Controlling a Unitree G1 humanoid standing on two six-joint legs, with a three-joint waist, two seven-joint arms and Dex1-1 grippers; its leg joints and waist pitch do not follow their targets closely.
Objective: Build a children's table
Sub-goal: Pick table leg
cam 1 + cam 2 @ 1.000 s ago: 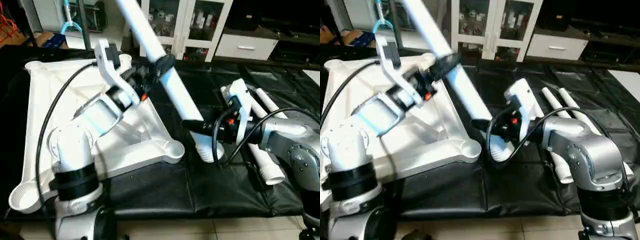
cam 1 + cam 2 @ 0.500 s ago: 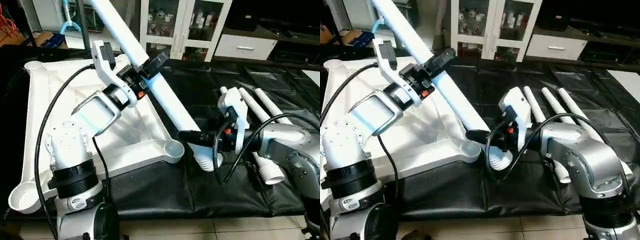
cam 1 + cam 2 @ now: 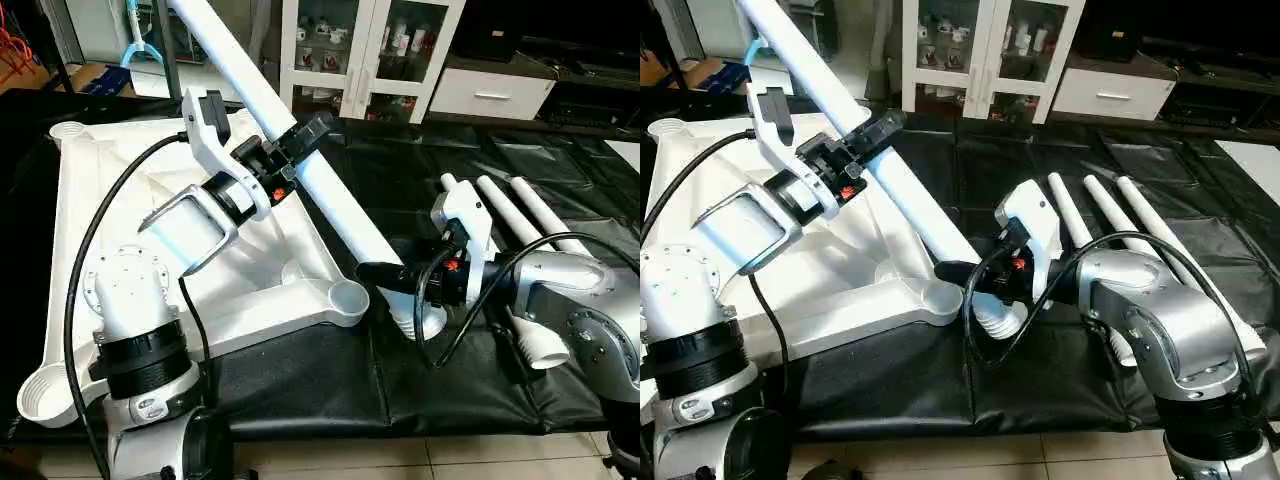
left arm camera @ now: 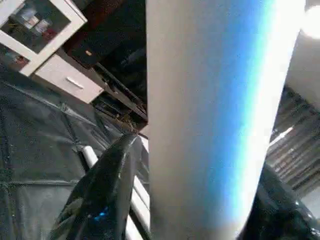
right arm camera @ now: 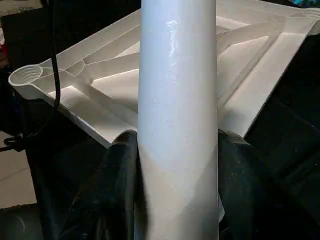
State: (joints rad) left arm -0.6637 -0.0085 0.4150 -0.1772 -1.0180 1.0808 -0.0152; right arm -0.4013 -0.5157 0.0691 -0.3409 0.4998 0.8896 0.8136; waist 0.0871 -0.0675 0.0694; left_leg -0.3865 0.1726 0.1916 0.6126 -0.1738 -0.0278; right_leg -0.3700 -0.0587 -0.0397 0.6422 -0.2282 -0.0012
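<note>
The white tabletop lies underside up on the left, its X ribs and round corner sockets showing. One long white leg slants across its right edge, held by both grippers. My left gripper is shut on the leg's middle, black fingers on either side of the tube. My right gripper is shut on the leg near its ribbed lower end. That end is held above the black cover just right of the near-right corner socket. The right wrist view shows the leg over the tabletop.
Three more white legs lie side by side on the black cover to the right, behind my right forearm. A glass-door cabinet and a white drawer unit stand beyond the far edge. Tiled floor runs along the near edge.
The leg's upper part has swung to the left in my left gripper, so the leg leans flatter. Its lower end has stayed beside the near-right socket in my right gripper.
</note>
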